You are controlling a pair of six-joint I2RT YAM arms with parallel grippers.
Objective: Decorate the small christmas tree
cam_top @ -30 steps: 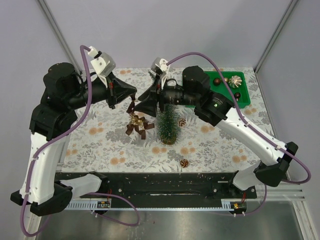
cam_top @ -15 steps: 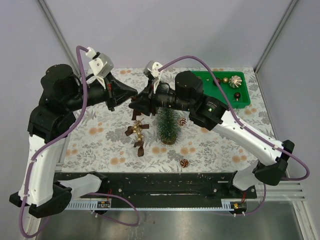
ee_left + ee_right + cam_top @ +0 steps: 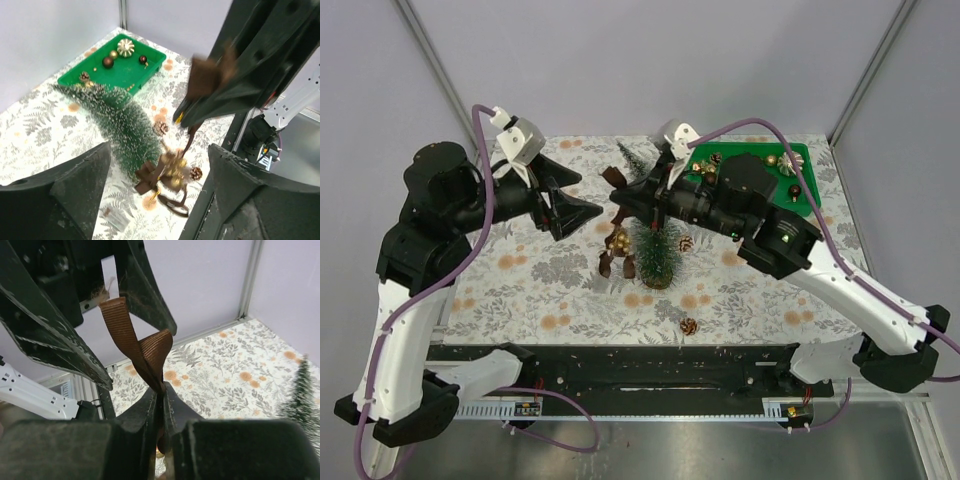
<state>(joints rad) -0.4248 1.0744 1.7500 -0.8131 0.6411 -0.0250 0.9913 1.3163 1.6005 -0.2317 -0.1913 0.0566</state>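
Top external view: I see the small christmas tree (image 3: pixel 657 252) upright near the middle of the table (image 3: pixel 520 270), slightly toward its near edge. Just left of it hangs a brown ribbon ornament (image 3: pixel 617 248) with gold bells (touching the table? I cannot tell). The right gripper (image 3: pixel 159 395) pinches its ribbon. The left gripper (image 3: pixel 159 148) is spread wide, holding nothing.
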